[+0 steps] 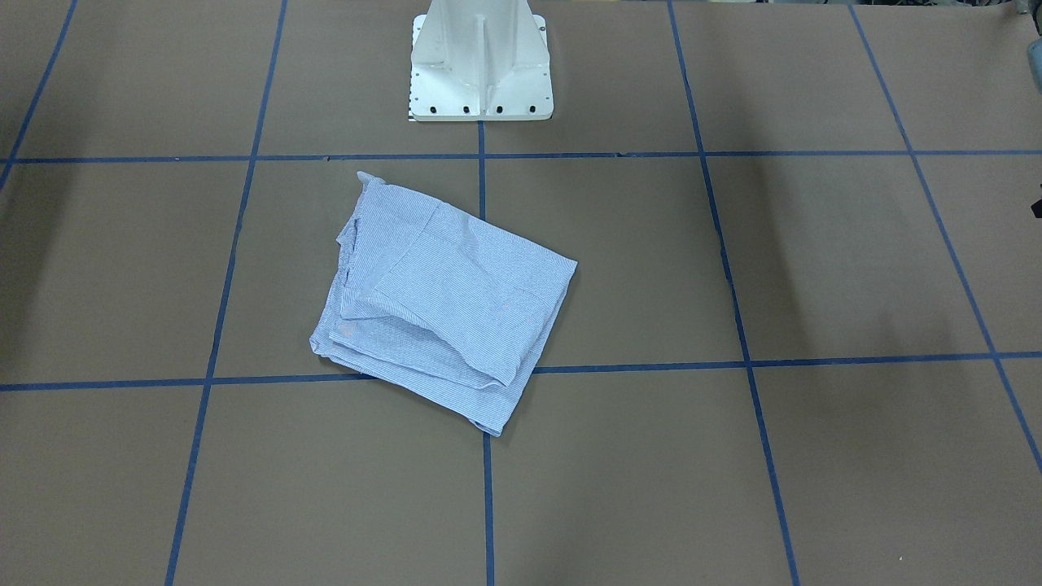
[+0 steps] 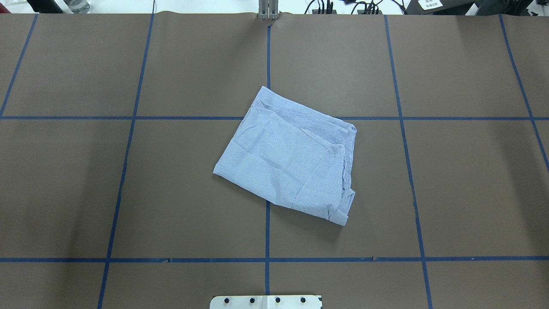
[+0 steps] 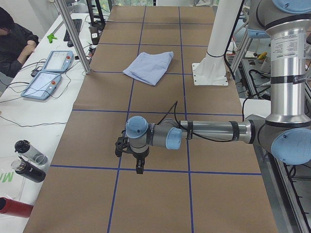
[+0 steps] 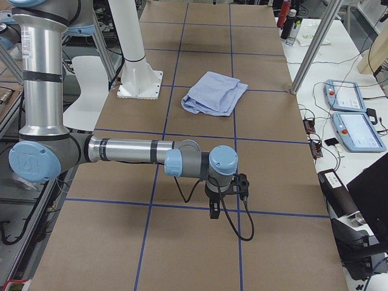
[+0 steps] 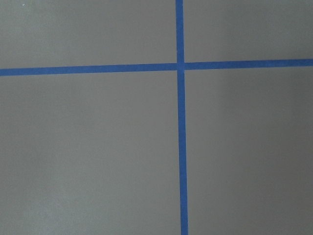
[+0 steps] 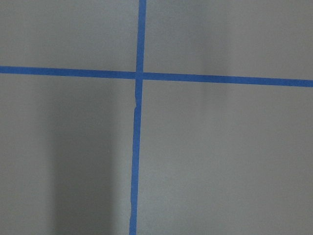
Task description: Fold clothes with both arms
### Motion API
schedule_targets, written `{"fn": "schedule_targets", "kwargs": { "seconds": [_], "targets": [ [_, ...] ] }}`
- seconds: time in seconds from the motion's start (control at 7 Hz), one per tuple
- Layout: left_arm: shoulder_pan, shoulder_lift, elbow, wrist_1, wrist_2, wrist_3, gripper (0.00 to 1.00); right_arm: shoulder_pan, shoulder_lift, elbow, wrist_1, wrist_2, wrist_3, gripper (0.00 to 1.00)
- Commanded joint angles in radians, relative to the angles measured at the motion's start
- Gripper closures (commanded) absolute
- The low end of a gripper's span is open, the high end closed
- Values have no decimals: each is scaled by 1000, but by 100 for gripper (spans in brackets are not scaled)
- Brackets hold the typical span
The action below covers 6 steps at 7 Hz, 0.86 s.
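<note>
Overhead exterior: shirt folded on table; left claw, right claw: cannot tell.

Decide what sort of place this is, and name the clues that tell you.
Likely a robotics lab: a left arm and right arm over a table marked with a blue tape grid, teach pendants alongside.

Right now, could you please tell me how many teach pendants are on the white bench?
2. The far pendant lies by the seated person; the near pendant beside it. Others may be hidden.
</note>
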Motion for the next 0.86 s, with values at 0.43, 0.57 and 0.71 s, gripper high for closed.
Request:
{"fn": "schedule_targets", "kwargs": {
  "seconds": [0.43, 0.57, 0.71],
  "targets": [
    [-2, 11, -4, -1, 2, 0, 1, -9, -2, -12, -1, 3, 3, 0],
    [-2, 11, -4, 1, 2, 0, 1, -20, -2, -12, -3, 3, 5, 0],
    [-2, 13, -4, -1, 2, 0, 1, -25, -2, -12, -1, 6, 5, 0]
  ]
}}
